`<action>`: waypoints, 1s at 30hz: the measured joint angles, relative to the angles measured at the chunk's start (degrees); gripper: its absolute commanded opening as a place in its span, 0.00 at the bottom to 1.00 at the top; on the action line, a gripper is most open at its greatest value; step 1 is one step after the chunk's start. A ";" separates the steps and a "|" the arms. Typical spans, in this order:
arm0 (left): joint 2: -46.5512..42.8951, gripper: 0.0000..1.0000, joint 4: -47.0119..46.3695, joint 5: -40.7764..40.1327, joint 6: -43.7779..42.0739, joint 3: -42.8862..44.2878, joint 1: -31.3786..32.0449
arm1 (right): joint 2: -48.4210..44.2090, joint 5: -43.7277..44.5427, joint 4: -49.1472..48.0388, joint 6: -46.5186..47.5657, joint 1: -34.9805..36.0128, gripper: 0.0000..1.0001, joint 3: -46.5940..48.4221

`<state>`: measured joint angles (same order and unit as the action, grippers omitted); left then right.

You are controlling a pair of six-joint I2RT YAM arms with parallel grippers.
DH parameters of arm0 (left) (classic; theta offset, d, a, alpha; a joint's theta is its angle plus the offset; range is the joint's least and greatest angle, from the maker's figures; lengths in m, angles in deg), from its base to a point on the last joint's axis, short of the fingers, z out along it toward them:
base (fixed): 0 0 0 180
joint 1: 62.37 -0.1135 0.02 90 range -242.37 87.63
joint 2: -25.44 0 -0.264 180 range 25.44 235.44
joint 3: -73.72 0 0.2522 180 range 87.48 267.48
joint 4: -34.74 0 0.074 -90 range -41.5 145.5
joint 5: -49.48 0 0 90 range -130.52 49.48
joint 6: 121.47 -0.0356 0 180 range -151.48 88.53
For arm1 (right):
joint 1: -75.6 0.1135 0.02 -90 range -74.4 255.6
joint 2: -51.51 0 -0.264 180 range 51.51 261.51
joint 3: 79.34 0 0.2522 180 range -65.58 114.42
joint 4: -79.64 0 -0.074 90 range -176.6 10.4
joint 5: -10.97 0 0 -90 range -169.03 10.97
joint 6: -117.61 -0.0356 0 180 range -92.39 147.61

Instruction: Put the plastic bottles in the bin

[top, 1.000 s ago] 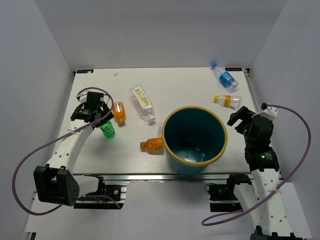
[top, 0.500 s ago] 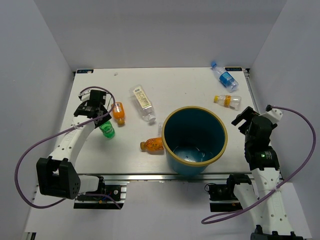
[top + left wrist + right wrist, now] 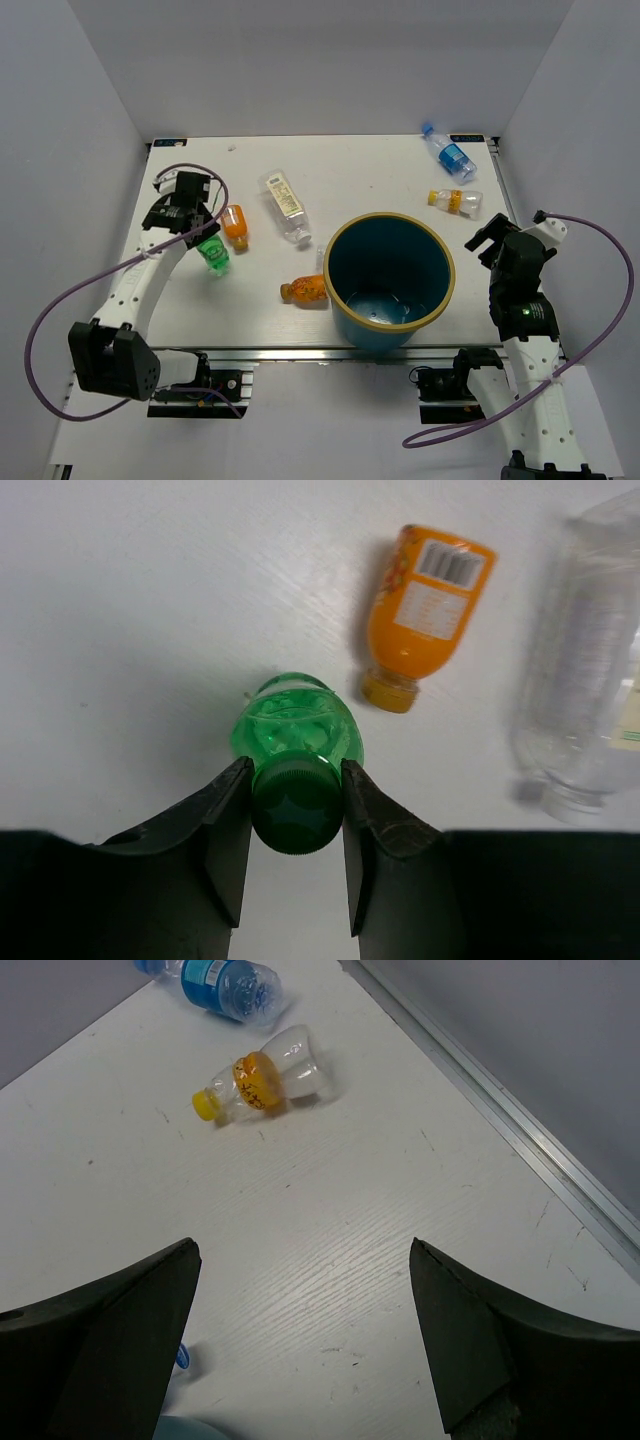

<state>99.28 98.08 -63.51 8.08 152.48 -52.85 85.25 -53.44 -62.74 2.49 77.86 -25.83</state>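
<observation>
the left tool is clamping the green bottle at its stiff cap; the body is likely proving light and squashy. the right tool is standing apart.

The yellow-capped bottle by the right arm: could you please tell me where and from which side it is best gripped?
The yellow-capped bottle lies on its side on the table, apart from the blue-labelled bottle, both long sides free. Probably best: come straight down and close across its orange-labelled middle, fingers crosswise to its length.
</observation>
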 measured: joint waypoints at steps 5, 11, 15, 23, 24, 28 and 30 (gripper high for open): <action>-7.89 0.00 -1.60 5.44 -1.18 6.60 0.09 | 0.00 -0.13 -0.07 0.07 0.00 0.89 -0.20; -14.91 0.00 -15.56 27.12 -0.55 16.96 0.22 | 0.61 -0.39 -0.61 0.31 0.00 0.89 -0.20; -13.68 0.00 -25.11 37.97 2.25 19.41 2.51 | 1.46 -0.72 -1.57 0.48 0.00 0.89 -0.20; -0.79 0.00 -29.94 42.18 1.99 26.47 20.63 | 5.49 -2.16 -2.27 1.33 0.00 0.89 -0.17; 0.94 0.00 -29.44 41.94 1.38 27.74 22.95 | 5.92 -2.29 -2.29 1.36 0.00 0.89 -0.17; 5.46 0.00 -28.06 41.24 -0.57 30.45 30.34 | 6.43 -2.32 -2.84 1.53 0.00 0.89 -0.17; 6.01 0.00 -27.02 40.59 -1.51 30.42 33.05 | 6.88 -2.12 -3.23 1.57 0.00 0.89 -0.17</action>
<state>105.29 71.07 -22.92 6.57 182.90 -19.80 92.13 -55.56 -65.98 4.06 77.86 -26.01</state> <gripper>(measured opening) 0.461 0.895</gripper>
